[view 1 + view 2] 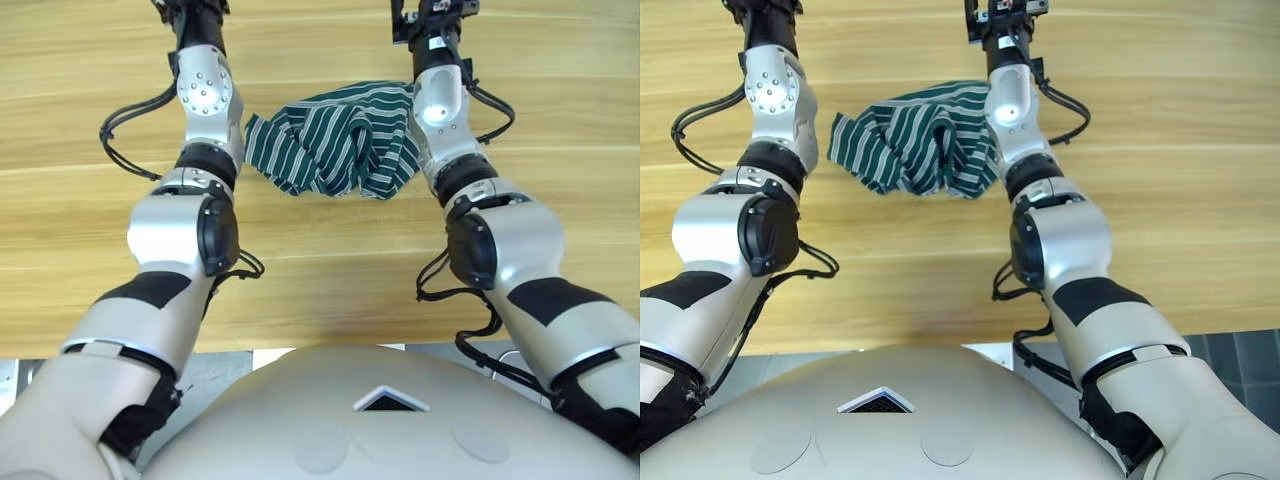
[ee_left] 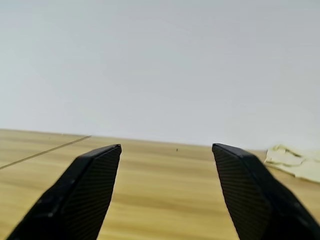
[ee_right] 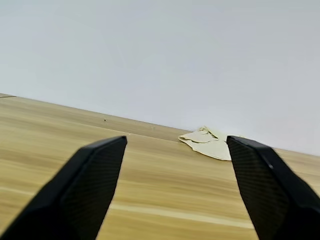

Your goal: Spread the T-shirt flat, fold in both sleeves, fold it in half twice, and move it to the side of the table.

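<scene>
- The left hand point(image 2: 166, 148) is open: its two black fingers point(image 2: 85, 195) stand wide apart with nothing between them, well above the wooden worktop point(image 2: 165, 200)
- The right hand point(image 3: 177, 138) is open as well, its black fingers point(image 3: 85, 190) spread wide and holding nothing, well above the same surface
- Both hands point away from the robot toward the far edge of the worktop, where a plain pale wall point(image 2: 160, 65) rises
- A small crumpled cream cloth point(image 3: 207, 141) lies on the worktop near that far edge, beyond the right hand and well apart from it
- The left forearm point(image 1: 205, 95) and the right forearm point(image 1: 440, 100) stretch forward over the worktop, side by side with a gap between them
- The T-shirt point(image 1: 330, 140), dark green with thin white stripes, lies in that gap as a crumpled heap, not spread flat
- Its left edge lies just beside the left forearm; its right part runs under the right forearm, which hides a piece of it
- The T-shirt lies nearer the robot than both hands, and neither hand touches it
</scene>
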You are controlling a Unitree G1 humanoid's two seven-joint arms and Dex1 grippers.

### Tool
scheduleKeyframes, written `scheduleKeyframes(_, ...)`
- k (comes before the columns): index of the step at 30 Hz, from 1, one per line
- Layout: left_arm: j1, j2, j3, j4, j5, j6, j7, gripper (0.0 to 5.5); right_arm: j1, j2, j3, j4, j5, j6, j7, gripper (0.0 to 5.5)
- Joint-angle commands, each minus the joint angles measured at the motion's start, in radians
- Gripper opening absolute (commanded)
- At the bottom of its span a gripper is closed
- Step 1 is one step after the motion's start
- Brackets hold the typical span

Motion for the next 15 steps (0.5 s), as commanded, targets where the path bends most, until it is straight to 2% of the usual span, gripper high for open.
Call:
scheduleKeyframes(1, 0.027, -0.033, -0.001, 0.004, 0.003, 0.01, 0.012, 3.41, 0.05, 0.002, 0.016, -0.003, -0.014, -0.002, -0.013, 3.68)
scheduleKeyframes(5, 0.085, -0.055, -0.015, -0.006, 0.017, -0.032, 0.017, 3.41, 0.098, 0.012, 0.019, -0.024, -0.004, -0.043, -0.001, 3.68)
scheduleKeyframes(9, 0.284, -0.097, -0.04, -0.051, 0.035, -0.217, 0.001, 3.41, 0.208, 0.035, 0.059, -0.072, -0.039, -0.15, -0.036, 3.68)
scheduleKeyframes(13, 0.589, -0.19, -0.094, -0.18, 0.064, -0.46, -0.015, 3.41, 0.509, 0.013, 0.141, -0.271, -0.183, -0.343, -0.152, 3.68)
scheduleKeyframes(15, 0.622, -0.206, -0.115, -0.246, 0.084, -0.487, -0.008, 3.41, 0.59, -0.014, 0.163, -0.366, -0.244, -0.334, -0.18, 3.68)
